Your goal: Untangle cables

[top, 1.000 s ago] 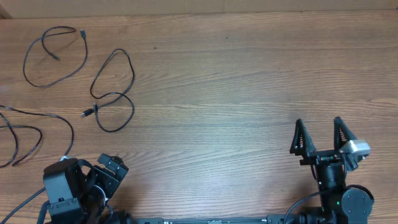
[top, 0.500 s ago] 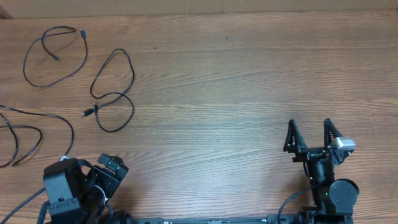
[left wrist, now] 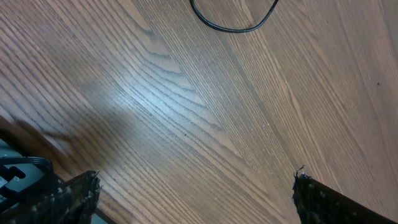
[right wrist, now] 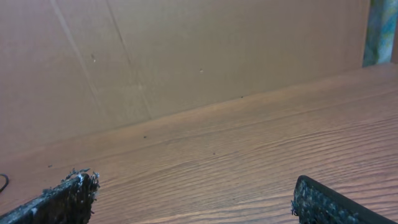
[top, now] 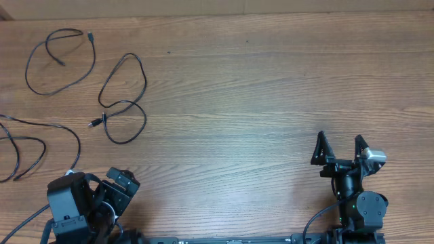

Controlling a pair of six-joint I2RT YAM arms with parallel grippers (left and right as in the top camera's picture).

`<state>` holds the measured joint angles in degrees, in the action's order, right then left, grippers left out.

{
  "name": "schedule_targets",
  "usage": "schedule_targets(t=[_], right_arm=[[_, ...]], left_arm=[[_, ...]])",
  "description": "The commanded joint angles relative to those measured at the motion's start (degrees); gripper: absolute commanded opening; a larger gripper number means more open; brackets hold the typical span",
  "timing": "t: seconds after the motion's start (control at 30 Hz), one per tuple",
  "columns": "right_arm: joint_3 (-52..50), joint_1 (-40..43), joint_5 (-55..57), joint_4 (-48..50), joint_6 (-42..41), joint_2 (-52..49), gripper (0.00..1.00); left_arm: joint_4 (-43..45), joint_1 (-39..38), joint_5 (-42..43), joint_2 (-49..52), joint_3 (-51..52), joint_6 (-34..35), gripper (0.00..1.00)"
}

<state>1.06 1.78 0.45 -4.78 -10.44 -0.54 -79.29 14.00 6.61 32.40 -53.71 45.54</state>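
Cables lie in separate loops at the far left of the counter, so with left gripper and right gripper both spread wide and empty, the nearer left one should pinch a single strand clear of any crossing.

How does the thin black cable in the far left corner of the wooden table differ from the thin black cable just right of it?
The corner thin black cable forms one wide loop; the neighbouring thin black cable is drawn into two narrower loops, like a figure eight. The corner cable lies nearer the far edge of the wooden table; the neighbour lies closer to the middle. Both are thin, black and lie flat, not touching.
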Motion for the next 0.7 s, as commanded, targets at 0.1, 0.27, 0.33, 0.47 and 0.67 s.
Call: schedule_targets(t=[0.1,0.27,0.33,0.47,0.67], right_arm=[[-0.68,0.07,-0.48,-0.07,3.50,0.37,1.00],[-0.68,0.07,-0.52,-0.11,3.50,0.37,1.00],[-0.68,0.07,-0.50,-0.11,3.54,0.37,1.00],[-0.68,0.07,-0.48,-0.11,5.01,0.37,1.00],[-0.68,0.04,-0.57,-0.13,6.60,0.37,1.00]], left_arm=[[0.00,0.17,-0.87,-0.17,0.31,0.79,1.00],[0.00,0.17,-0.87,-0.17,0.31,0.79,1.00],[0.00,0.17,-0.87,-0.17,0.31,0.79,1.00],[0.02,0.17,-0.87,-0.17,0.31,0.79,1.00],[0.02,0.17,-0.87,-0.17,0.31,0.79,0.99]])
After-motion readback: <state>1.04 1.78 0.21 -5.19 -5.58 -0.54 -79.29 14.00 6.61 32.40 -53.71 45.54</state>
